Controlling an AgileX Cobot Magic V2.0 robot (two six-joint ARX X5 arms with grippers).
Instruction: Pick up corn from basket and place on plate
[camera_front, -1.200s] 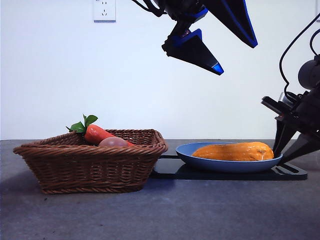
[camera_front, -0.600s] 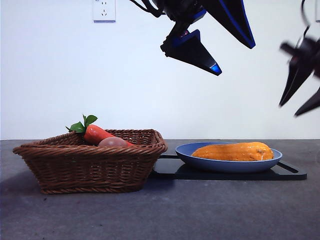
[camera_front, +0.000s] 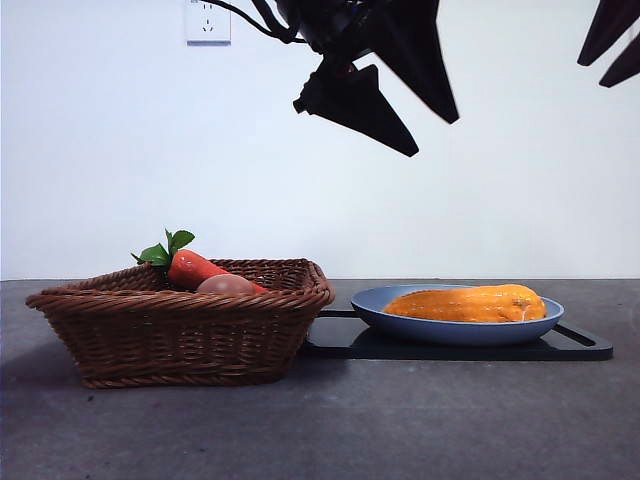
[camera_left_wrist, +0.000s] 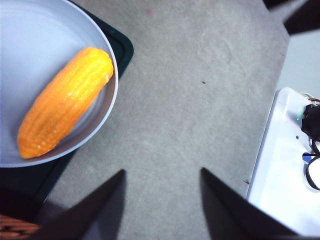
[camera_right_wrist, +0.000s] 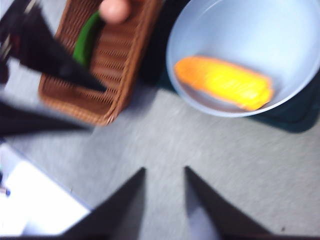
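Corn (camera_front: 468, 303) lies in plate (camera_front: 455, 329) on black tray (camera_front: 570, 346); both pincers, left (camera_left_wrist: 161, 176) and right (camera_right_wrist: 164, 172), spread, empty, above desk (camera_front: 400, 420); no legible writing.

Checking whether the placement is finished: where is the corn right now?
In the front view the corn lies in the blue plate on the black tray, right of the basket, untouched by either gripper.
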